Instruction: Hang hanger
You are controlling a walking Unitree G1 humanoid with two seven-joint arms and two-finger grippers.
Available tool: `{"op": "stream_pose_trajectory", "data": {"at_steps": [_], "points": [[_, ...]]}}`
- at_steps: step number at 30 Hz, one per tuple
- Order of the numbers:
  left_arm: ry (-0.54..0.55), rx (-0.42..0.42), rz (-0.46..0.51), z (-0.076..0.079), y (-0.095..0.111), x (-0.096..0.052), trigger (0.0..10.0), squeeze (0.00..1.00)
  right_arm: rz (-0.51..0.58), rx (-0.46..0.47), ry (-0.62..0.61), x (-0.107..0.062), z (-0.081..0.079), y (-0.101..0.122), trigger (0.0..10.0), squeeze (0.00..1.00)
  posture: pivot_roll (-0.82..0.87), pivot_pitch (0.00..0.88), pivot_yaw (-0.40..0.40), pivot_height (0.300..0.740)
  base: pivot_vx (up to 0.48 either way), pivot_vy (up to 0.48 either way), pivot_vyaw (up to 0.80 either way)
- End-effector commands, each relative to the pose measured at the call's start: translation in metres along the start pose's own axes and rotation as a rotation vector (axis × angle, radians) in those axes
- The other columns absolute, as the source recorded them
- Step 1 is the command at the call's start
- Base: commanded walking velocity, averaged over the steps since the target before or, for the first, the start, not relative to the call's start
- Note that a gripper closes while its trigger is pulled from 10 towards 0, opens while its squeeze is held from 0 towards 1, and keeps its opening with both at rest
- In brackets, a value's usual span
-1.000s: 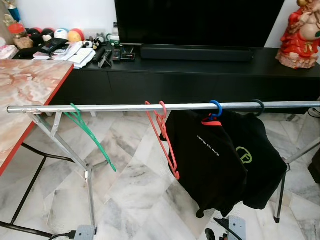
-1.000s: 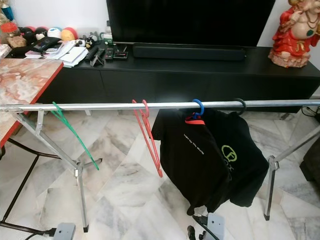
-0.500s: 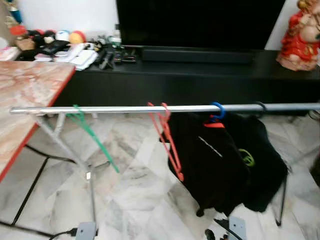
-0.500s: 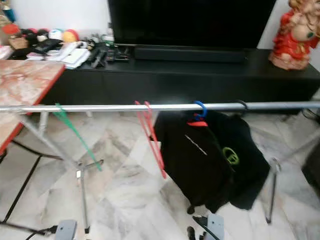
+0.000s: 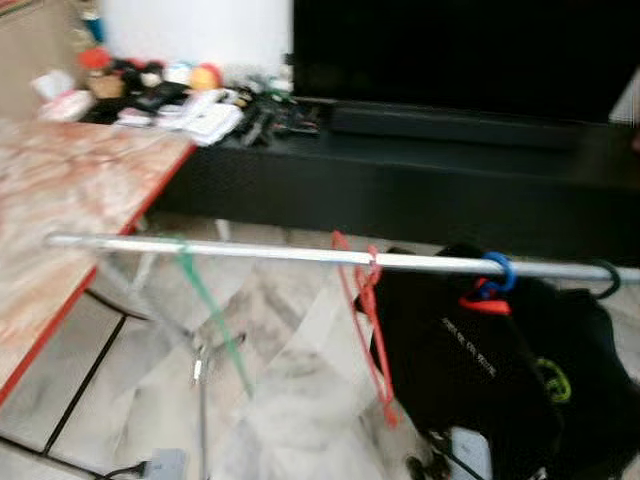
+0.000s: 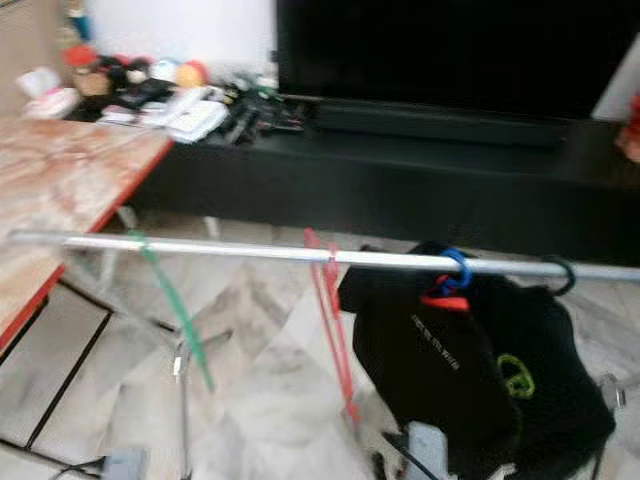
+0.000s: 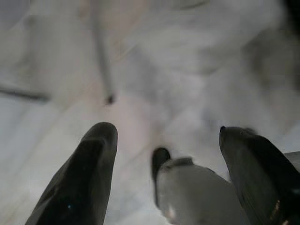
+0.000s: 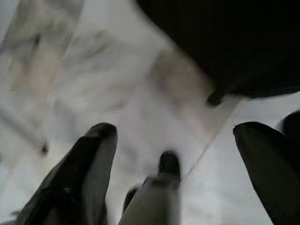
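A thin red hanger is hooked over the silver rail, between a green hanger and black shirts. The left hand and right hand are held released, fingers spread, above the marble floor.

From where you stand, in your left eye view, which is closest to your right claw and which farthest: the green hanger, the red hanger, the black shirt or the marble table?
1. Black shirt, hanging on the rail just above the right claw.
2. Red hanger, mid-rail, left of the shirt.
3. Green hanger, further left on the rail.
4. Marble table, far left.
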State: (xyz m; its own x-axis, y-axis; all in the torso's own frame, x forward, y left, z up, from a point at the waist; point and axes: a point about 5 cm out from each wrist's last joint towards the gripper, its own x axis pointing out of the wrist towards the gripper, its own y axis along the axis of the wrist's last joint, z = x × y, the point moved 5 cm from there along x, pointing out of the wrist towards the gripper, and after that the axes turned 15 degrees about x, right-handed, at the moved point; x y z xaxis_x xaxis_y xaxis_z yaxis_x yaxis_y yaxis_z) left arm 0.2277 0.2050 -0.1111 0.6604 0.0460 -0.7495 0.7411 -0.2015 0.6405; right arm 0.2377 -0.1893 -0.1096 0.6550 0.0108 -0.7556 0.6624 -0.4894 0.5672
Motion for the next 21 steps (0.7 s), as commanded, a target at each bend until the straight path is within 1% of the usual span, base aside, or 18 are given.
{"op": "stream_pose_trajectory", "data": {"at_steps": [1, 5, 9, 14, 18, 21], "points": [[0.022, 0.005, -0.048, -0.010, -0.018, -0.005, 10.0, 0.00, -0.012, 0.012, 0.012, 0.000, -0.006, -0.007, 10.0, 0.00, 0.09, 0.128, -0.031, 0.740, 0.000, 0.000, 0.00], [0.020, 0.003, -0.062, -0.008, -0.023, -0.006, 10.0, 0.00, 0.004, -0.035, 0.035, 0.000, -0.008, -0.004, 10.0, 0.00, 0.06, 0.135, -0.035, 0.740, 0.000, 0.000, 0.00], [0.023, 0.015, -0.067, -0.009, -0.026, -0.007, 10.0, 0.00, 0.032, -0.017, 0.038, 0.000, -0.008, -0.001, 10.0, 0.00, 0.05, 0.139, -0.041, 0.740, 0.000, 0.000, 0.00], [0.035, 0.009, -0.079, -0.011, -0.031, -0.009, 10.0, 0.00, 0.098, 0.014, 0.085, -0.002, -0.012, 0.007, 10.0, 0.00, 0.03, 0.145, -0.057, 0.740, 0.000, 0.000, 0.00], [0.035, 0.018, -0.085, -0.011, -0.033, -0.009, 10.0, 0.00, 0.144, -0.024, 0.150, -0.004, -0.020, 0.014, 10.0, 0.00, 0.03, 0.144, -0.058, 0.740, 0.000, 0.000, 0.00], [0.033, 0.022, -0.086, -0.011, -0.033, -0.009, 10.0, 0.00, 0.153, -0.050, 0.175, -0.004, -0.023, 0.015, 10.0, 0.00, 0.02, 0.140, -0.061, 0.740, 0.000, 0.000, 0.00]]}}
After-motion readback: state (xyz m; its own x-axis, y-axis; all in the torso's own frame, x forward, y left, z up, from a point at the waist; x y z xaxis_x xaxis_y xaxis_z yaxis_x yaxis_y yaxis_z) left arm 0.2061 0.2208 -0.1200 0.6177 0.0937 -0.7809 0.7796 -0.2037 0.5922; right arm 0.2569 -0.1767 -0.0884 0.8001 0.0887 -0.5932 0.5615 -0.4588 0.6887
